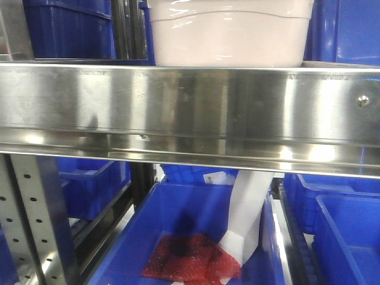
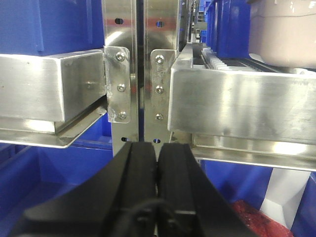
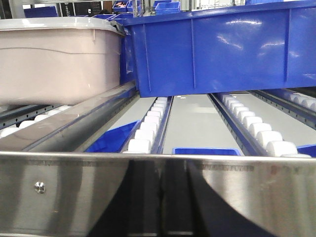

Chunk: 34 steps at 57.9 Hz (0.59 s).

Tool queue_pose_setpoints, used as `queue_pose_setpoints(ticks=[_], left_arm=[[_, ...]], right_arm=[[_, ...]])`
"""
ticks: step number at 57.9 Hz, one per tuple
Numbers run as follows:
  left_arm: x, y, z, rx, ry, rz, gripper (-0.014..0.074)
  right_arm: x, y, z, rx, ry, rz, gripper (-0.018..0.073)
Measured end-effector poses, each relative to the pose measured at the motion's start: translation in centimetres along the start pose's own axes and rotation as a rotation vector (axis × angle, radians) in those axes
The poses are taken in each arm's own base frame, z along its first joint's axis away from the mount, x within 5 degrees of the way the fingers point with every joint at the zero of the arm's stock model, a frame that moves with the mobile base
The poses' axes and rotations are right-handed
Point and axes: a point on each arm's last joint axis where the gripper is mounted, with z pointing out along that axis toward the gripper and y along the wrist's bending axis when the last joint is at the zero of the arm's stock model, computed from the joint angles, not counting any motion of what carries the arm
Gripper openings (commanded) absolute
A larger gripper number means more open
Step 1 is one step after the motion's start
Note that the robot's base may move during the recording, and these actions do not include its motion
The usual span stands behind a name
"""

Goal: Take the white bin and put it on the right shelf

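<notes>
No brand, label or readable writing is seen in any view.

Left wrist view: the left gripper (image 2: 158, 170) is seen low centre, its two black fingers (image 2: 140, 168) pressed together, clenched on nothing. Two perforated uprights (image 2: 118, 59) are seen straight beyond the jaws, each with a three-screw bracket. One steel rail is seen either side. The white bin (image 2: 284, 34) is seen up and right of the jaws, resting on the right shelf (image 2: 237, 98).

Front view: one white bin (image 1: 228, 35) is seen sitting on the right shelf (image 1: 190, 107), behind its broad front rail; one screw (image 1: 363, 100) is seen near the rail's right end. A lower blue crate (image 1: 178, 219) holds red bubble wrap (image 1: 190, 258) and a white scoop-like piece (image 1: 246, 219).

Right wrist view: the right gripper is seen low centre, its dark fingers together, shut. The white bin (image 3: 59, 59) is seen at left on the roller tracks (image 3: 148, 126), one blue crate (image 3: 217, 49) just beside it.
</notes>
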Motion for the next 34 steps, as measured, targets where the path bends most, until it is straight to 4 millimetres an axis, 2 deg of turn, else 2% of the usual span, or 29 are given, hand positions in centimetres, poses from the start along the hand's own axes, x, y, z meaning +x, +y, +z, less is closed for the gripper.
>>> queue_pose_setpoints(ticks=[34], left_arm=[[0.00, 0.00, 0.00, 0.000, 0.000, 0.000, -0.0118]], right_arm=[[0.06, 0.00, 0.00, 0.000, 0.007, 0.002, 0.0075]])
